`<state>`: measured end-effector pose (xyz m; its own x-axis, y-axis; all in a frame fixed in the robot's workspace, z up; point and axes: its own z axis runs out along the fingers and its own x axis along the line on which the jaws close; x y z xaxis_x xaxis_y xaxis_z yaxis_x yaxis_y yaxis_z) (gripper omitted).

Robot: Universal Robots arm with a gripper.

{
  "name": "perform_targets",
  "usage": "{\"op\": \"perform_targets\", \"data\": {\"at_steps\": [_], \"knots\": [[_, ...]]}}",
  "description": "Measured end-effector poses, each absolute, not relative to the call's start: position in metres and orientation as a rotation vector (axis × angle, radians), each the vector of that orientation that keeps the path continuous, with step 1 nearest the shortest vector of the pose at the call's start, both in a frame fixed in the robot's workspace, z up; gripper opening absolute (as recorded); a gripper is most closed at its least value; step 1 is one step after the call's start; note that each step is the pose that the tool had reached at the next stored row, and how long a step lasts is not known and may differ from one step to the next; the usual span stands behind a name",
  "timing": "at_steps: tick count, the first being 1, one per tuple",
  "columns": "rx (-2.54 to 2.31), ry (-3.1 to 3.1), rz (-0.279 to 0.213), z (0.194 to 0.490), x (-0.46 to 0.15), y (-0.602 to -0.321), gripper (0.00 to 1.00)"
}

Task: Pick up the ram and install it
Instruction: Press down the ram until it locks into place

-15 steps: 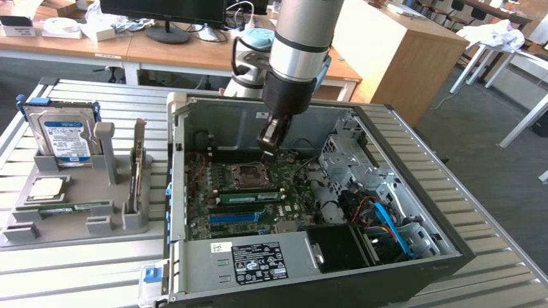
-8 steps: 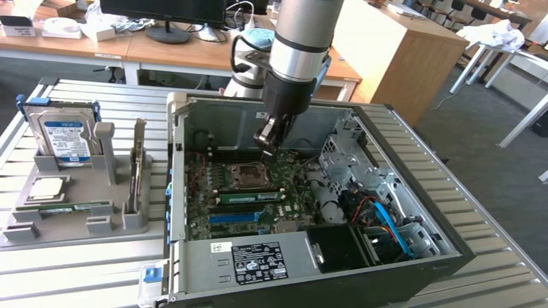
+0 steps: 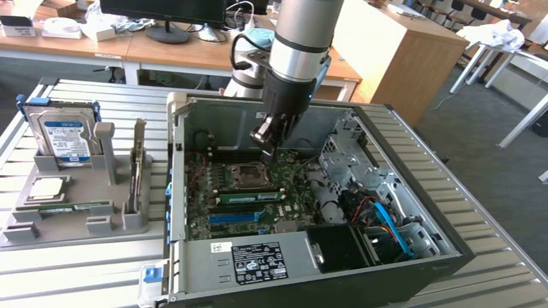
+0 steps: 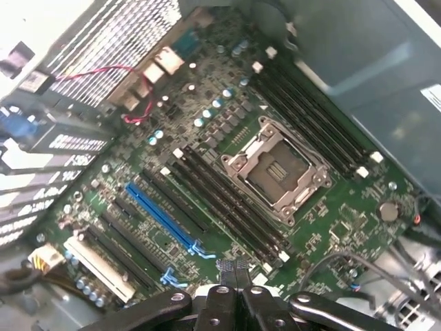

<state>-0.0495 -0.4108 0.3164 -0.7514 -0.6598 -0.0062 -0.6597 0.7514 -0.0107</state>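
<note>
A ram, a long thin green stick, lies flat in the grey holder at the exterior view's left, outside the case. My gripper hangs inside the open computer case, just above the motherboard's open processor socket. Its fingers are shut with nothing between them. In the wrist view the shut gripper hovers over the black memory slots beside the socket. A green strip like a second ram stands in a slot in front of the socket.
A silver-and-blue hard drive stands upright in the holder, with a square silver processor chip lying below it and a thin card on edge. Inside the case are a blue slot, red wires and a drive cage.
</note>
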Motion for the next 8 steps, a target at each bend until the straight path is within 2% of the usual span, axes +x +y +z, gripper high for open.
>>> {"op": "perform_targets", "data": {"at_steps": [8], "knots": [[-0.916, 2.996, -0.013, 0.3161, -0.0495, -0.4108, 0.10]]}}
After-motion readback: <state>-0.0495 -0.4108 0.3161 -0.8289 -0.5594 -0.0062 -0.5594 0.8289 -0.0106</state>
